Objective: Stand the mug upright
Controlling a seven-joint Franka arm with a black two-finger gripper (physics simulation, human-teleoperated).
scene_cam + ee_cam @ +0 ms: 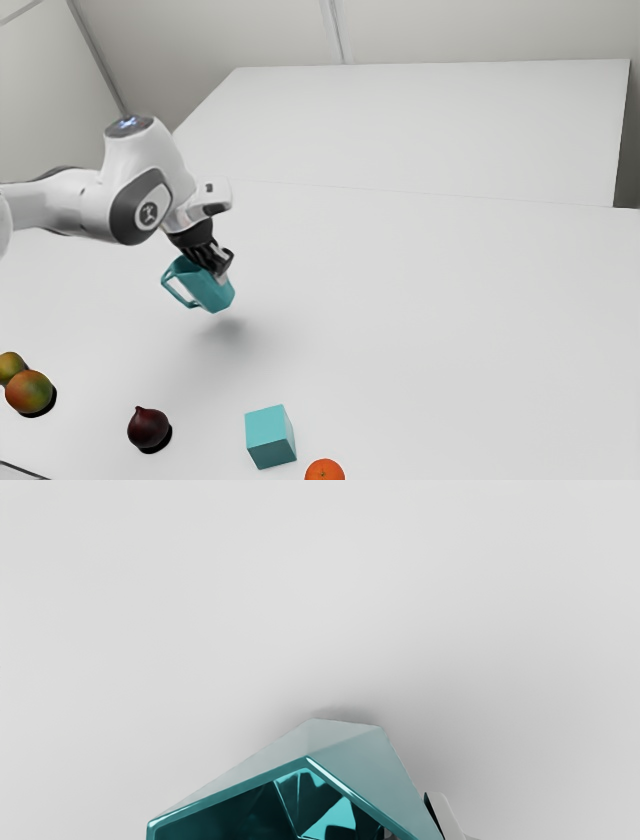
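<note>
"What's in your exterior view?"

"Your white table point(450, 330), your arm point(135, 200) entering at left."

"And your gripper point(221, 271)?"

"You've got it clamped on the teal mug point(206, 291), tilted in the air left of centre; your cube point(268, 437) sits lower centre."

- A round fruit point(29, 391), mottled green and orange, on the white table point(450, 330) near the exterior view's left edge.
- A smaller greenish fruit point(10, 366) just beside it, cut off by that edge; perhaps the same kind, though too little shows to be sure.
- A dark purple-brown fruit point(148, 428) with a pointed top, between the mottled fruit and the cube.
- A light teal cube point(268, 437), flat on the table.
- An orange point(325, 471) near the cube, partly cut off by the bottom edge.
</note>
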